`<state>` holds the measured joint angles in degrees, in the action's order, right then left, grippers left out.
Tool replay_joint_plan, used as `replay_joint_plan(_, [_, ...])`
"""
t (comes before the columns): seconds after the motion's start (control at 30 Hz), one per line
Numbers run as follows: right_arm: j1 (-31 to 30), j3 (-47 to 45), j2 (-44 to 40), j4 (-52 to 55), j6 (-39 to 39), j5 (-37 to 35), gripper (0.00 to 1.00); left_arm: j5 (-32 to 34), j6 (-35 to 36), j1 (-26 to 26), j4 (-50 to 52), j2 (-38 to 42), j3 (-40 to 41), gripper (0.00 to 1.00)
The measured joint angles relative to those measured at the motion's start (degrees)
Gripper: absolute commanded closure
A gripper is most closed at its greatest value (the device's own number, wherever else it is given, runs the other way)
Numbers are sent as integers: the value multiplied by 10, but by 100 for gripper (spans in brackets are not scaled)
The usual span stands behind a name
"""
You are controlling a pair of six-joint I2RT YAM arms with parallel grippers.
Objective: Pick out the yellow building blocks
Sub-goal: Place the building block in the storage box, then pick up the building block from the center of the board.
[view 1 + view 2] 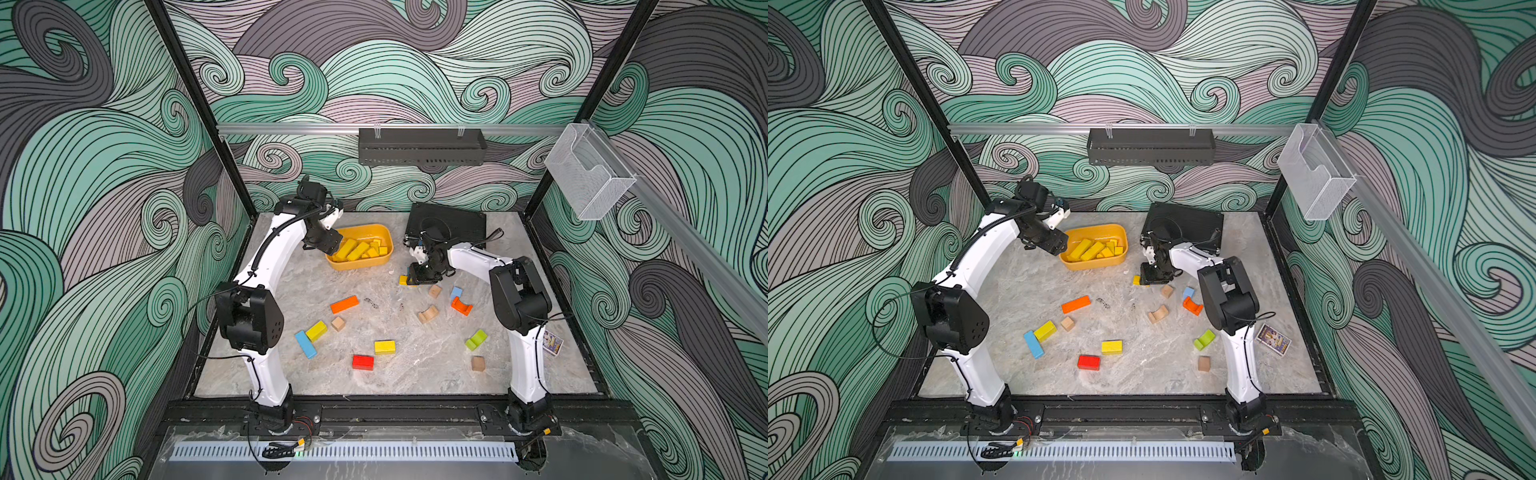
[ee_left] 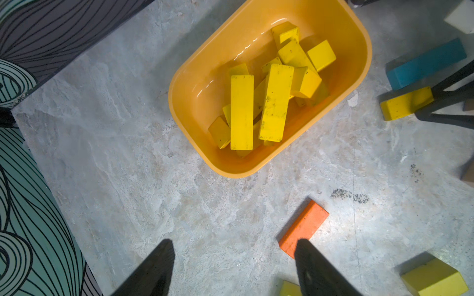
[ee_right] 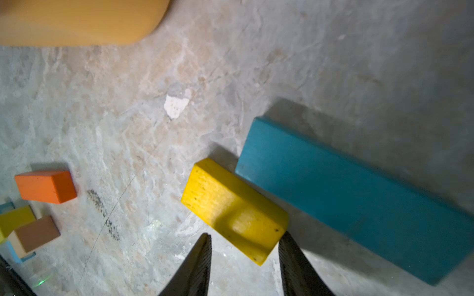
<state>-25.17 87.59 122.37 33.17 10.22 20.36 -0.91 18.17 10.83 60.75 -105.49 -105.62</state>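
Observation:
Several yellow building blocks point(image 1: 359, 249) point(image 1: 1094, 249) point(image 2: 269, 102) lie heaped in the orange-yellow tub point(image 1: 376, 266) point(image 1: 1092, 264) point(image 2: 195, 77). My left gripper point(image 1: 337, 246) point(image 1: 1061, 245) point(image 2: 234, 246) hangs open above the tub's left end with nothing between its fingers. My right gripper point(image 1: 413, 279) point(image 1: 1150, 279) point(image 3: 245, 237) is low over the table right of the tub. Its jaws stand open, with one corner of a short yellow block point(image 3: 230, 210) point(image 1: 403, 280) point(image 1: 1136, 280) point(image 2: 405, 103) between the fingertips. Two more yellow blocks point(image 1: 385, 347) point(image 1: 316, 330) point(image 1: 1112, 347) lie loose near the front.
A teal bar point(image 3: 359, 200) lies right beside the short yellow block. On the table are an orange bar point(image 1: 344, 304) point(image 2: 305, 225), a blue bar point(image 1: 305, 344), a red brick point(image 1: 363, 362), an orange arch point(image 1: 461, 306), a green piece point(image 1: 476, 339) and several plain wooden blocks. A black board point(image 1: 453, 222) stands at the back.

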Motion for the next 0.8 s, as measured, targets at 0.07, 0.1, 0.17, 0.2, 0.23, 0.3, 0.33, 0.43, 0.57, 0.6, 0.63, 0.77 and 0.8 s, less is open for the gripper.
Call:
replay_joint_plan(0.07, [-5, -10, -6, 1, -11, 19, 55, -2, -1, -3, 0, 1, 2, 25])
replay_joint_plan(0.1, [-9, -16, -10, 4, -17, 26, 54, -2, -2, -3, 0, 2, 3, 25])
replay_joint_plan(0.17, [-19, -30, -20, 7, -26, 25, 53, -4, -2, -5, -1, 5, 8, 25])
replay_joint_plan(0.2, [-23, -38, -27, 8, -28, 21, 52, -4, -3, -5, -1, 7, 9, 25])
replay_joint_plan(0.23, [-27, -45, -34, 11, -31, 15, 52, -4, -3, -5, 0, 9, 9, 25])
replay_joint_plan(0.3, [-34, -49, -49, 17, -36, -3, 51, -5, -4, -6, 0, 14, 9, 25])
replay_joint_plan(0.33, [-35, -49, -55, 17, -39, -14, 50, -5, -5, -6, 0, 17, 10, 25])
replay_joint_plan(0.43, [-33, -25, -61, 28, -49, -52, 50, -7, -7, -6, -1, 32, 21, 24])
replay_joint_plan(0.57, [-31, 20, -54, 39, -66, -83, 49, -7, -10, -7, -2, 58, 42, 10])
replay_joint_plan(0.6, [-31, 31, -50, 40, -70, -89, 49, -7, -10, -7, -4, 66, 50, 9])
replay_joint_plan(0.63, [-31, 40, -45, 40, -75, -93, 48, -8, -10, -8, -7, 78, 60, 8])
replay_joint_plan(0.77, [-31, 65, -24, 42, -94, -104, 48, -9, -10, -13, -21, 126, 96, 7])
replay_joint_plan(0.8, [-32, 70, -17, 44, -99, -105, 48, -10, -10, -14, -26, 139, 103, 7])
